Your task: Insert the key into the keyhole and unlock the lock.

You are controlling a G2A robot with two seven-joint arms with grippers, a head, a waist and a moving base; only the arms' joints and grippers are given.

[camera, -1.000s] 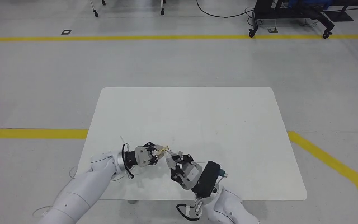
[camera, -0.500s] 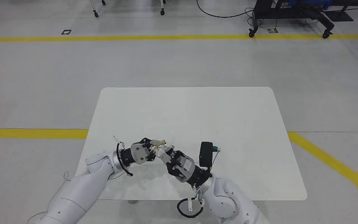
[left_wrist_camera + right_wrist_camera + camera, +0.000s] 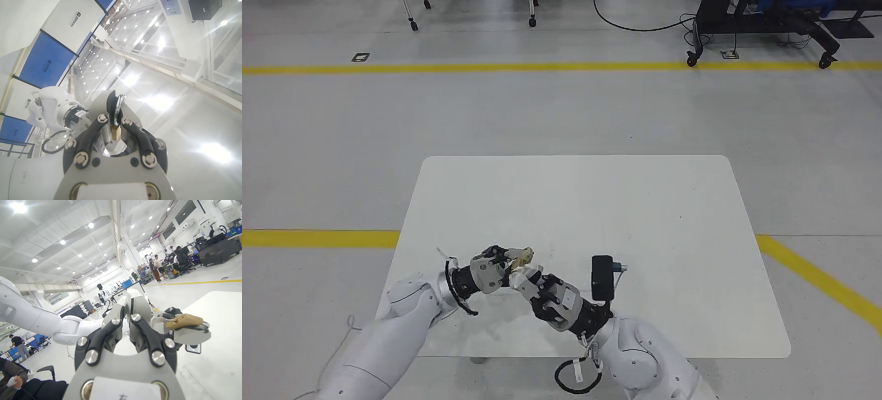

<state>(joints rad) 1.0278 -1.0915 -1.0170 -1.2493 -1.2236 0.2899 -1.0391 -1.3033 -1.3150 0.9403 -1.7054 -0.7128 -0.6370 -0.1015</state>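
Showing the brass lock (image 3: 186,321) clamped in the left gripper (image 3: 118,101) and held above the near-left part of the white table (image 3: 642,200), well in from the table edge nearest the robot. The left fingers (image 3: 130,113) are closed on the lock, with its brass body toward the palm and its silver shackle (image 3: 119,103) toward the fingertips. The right gripper (image 3: 128,298) is also above the table, well in from its near edge, a little nearer mid-edge, meeting the left gripper tip to tip just beside the lock. Its fingers (image 3: 138,306) sit close together with only a thin dark slit between them; whether anything sits in that slit cannot be told. The left arm crosses the table at its near-left corner, the right arm nearer mid-edge.
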